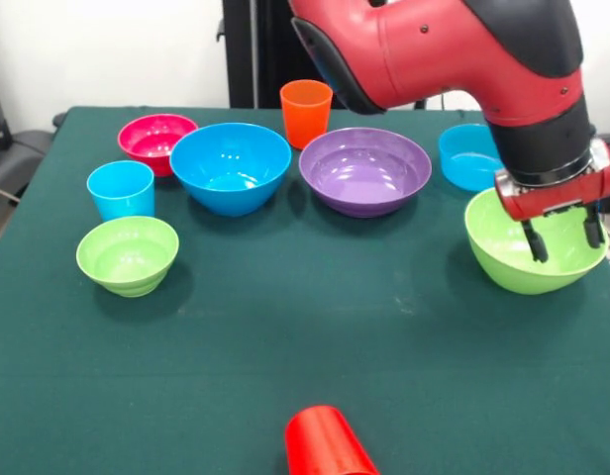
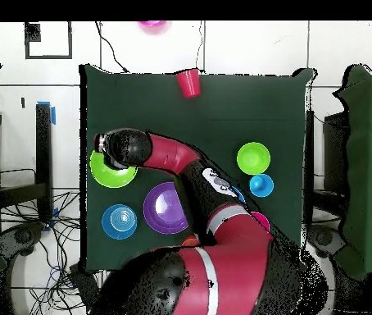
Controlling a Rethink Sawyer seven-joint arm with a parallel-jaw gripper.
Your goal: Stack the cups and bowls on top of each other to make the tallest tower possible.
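Gripper (image 1: pixel 563 236) spread open, two dark fingers (image 1: pixel 534 241) hanging apart inside large lime green bowl (image 1: pixel 513 252), nothing held between them. From front, tips below rim level; contact with bowl's inside cannot be told. Red and black arm (image 1: pixel 454 45) coming down from top right. In overhead view, wrist covering part of same lime bowl (image 2: pixel 104 174).

Just behind that bowl, shallow blue bowl (image 1: pixel 463 153), partly hidden by arm. Left of it, purple bowl (image 1: pixel 364 170), upright, empty. Orange cup (image 1: pixel 306 111) standing behind, between purple bowl and big blue bowl (image 1: pixel 230 166). Crimson bowl (image 1: pixel 154 139) touching or just beside blue bowl's left rim. Light blue cup (image 1: pixel 121 189) upright, near small lime green bowl (image 1: pixel 127 255) in front of it. Red cup (image 1: pixel 325 442) on its side at near edge, well apart from rest. All pieces separate on green table (image 1: pixel 285 336), none stacked. Pink bowl (image 2: pixel 151 25) off table at overhead's top.
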